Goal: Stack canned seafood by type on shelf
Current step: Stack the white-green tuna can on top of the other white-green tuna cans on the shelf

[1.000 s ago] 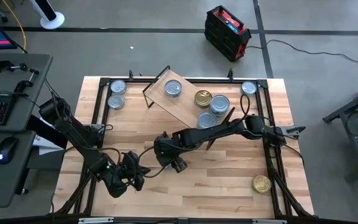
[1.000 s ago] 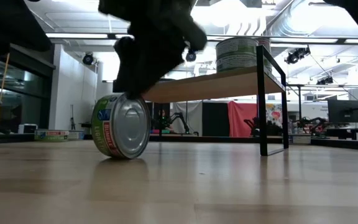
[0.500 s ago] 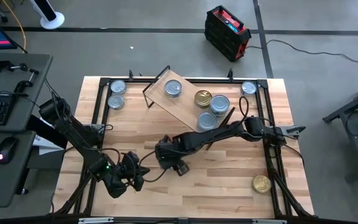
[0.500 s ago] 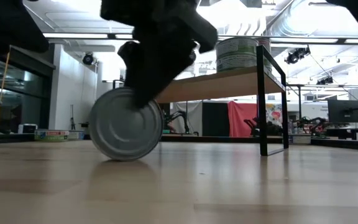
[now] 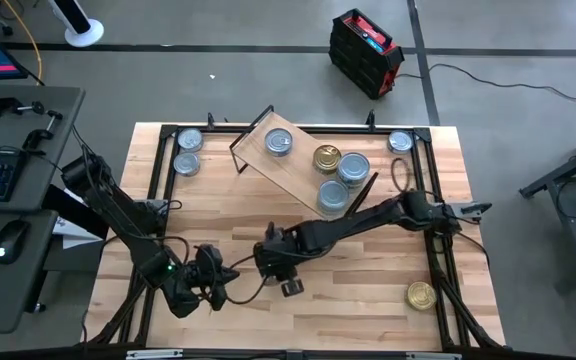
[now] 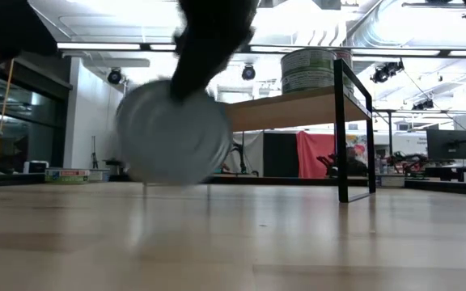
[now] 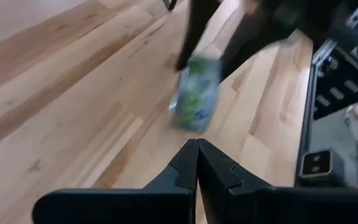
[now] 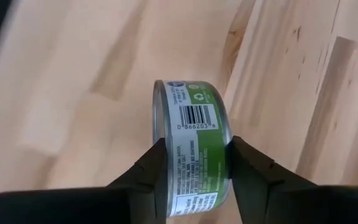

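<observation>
From above, we see the right gripper (image 5: 286,277) reaching well in front of the shelf (image 5: 303,160), which carries several tins. Level with the surface (image 6: 298,242), the green-label can (image 6: 172,142) hangs clear of the planks (lifted, we judge, for carrying shelfward). Our left gripper (image 7: 197,158) waits nearby, fingers together. The right wrist view shows its fingers (image 8: 157,167) clamped across the can's flat ends.

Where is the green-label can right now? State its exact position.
The green-label can is held on edge in the right gripper, just above the table near its centre front, between the left gripper and the shelf.
</observation>
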Available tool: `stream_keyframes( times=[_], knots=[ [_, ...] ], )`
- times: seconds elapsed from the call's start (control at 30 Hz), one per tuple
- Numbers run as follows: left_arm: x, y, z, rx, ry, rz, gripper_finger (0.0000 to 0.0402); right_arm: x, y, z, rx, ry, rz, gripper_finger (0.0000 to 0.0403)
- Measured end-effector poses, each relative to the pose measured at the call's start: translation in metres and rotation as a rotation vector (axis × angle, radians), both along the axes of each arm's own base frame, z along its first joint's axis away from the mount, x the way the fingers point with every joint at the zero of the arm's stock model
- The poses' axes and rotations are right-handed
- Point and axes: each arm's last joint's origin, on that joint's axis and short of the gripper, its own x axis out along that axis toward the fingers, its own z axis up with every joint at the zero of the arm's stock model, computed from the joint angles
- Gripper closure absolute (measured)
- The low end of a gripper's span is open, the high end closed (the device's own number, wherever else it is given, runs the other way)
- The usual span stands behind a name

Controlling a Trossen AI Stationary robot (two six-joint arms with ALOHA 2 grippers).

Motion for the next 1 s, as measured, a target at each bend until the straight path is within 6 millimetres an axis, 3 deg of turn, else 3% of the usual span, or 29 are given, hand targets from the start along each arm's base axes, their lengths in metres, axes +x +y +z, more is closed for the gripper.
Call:
stream_keyframes(
  times=[0.23,0.33,0.43,0.63,0.77,0.9,1.0],
  knots=[
    [-0.002,0.006,-0.002,0.082,0.048,-0.017,0.0401,-0.048,0.003,0.074,-0.007,-0.008,-0.130,0.0293],
    [0.000,0.008,-0.003,0.092,0.054,-0.012,0.0401,-0.077,0.003,0.105,-0.050,-0.018,-0.228,0.0293],
    [0.002,0.010,-0.002,0.094,0.051,-0.006,0.0401,-0.113,0.003,0.124,-0.090,-0.011,-0.340,0.0293],
    [0.006,0.013,-0.002,0.102,0.052,0.006,0.0401,-0.214,0.007,0.124,0.033,-0.085,-0.687,0.0293],
    [0.009,0.016,-0.002,0.103,0.053,0.020,0.0401,-0.263,0.011,0.113,0.303,-0.352,-0.943,0.0293],
    [0.012,0.020,-0.002,0.100,0.053,0.040,0.0401,-0.277,0.003,0.110,0.616,-0.770,-1.179,0.0293],
    [0.014,0.022,-0.002,0.099,0.054,0.052,0.0401,-0.273,-0.008,0.100,0.802,-0.926,-1.342,0.0293]
  ],
)
